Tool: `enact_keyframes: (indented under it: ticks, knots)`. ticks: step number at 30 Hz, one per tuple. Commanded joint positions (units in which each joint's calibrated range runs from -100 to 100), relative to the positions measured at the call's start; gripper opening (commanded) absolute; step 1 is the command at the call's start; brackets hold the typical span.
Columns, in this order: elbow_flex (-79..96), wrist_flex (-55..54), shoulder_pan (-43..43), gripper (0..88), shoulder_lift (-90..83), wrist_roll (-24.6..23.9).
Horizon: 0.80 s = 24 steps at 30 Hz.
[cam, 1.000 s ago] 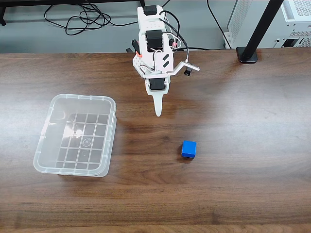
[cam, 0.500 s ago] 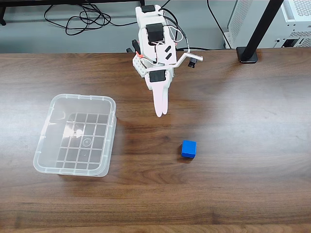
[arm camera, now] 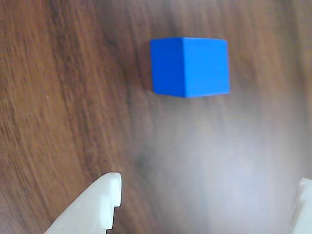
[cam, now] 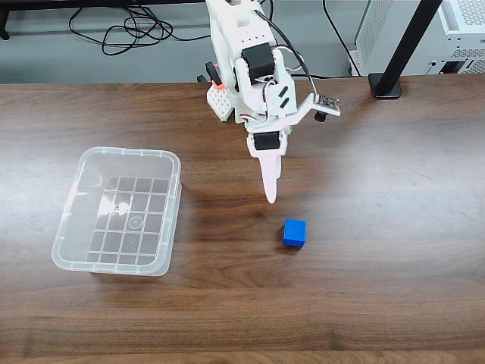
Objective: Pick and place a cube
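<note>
The cube (cam: 295, 233) sits flat on the bench (cam: 379, 288), right of centre in the fixed view and well apart from the clear bin (cam: 117, 210) at the left. Nothing touches it. The end effector (cam: 270, 194) points down at the wood just up and left of the cube, near it but apart. In the wrist view the cube (arm camera: 190, 66) lies at the top of the picture, with the end effector (arm camera: 209, 204) below it — one white fingertip (arm camera: 100, 204) at lower left, the other at the right edge, spread wide with bare bench (arm camera: 58, 97) between them. Compared with half a second ago, the arm has swung right and reached further out — its tip is now closer to the cube; cube and bin have not moved.
</note>
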Motion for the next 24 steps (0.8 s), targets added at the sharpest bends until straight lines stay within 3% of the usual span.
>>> enact_keyframes:
  ticks: [1,10,24]
  knots:
    - [-19.54,-1.38,-0.33,36.0,23.4,-4.55]
    - [-39.19,-0.53,-0.4,36.0,49.66,-5.24]
    - [-50.31,-0.27,-1.28,35.2,61.3,-4.24]
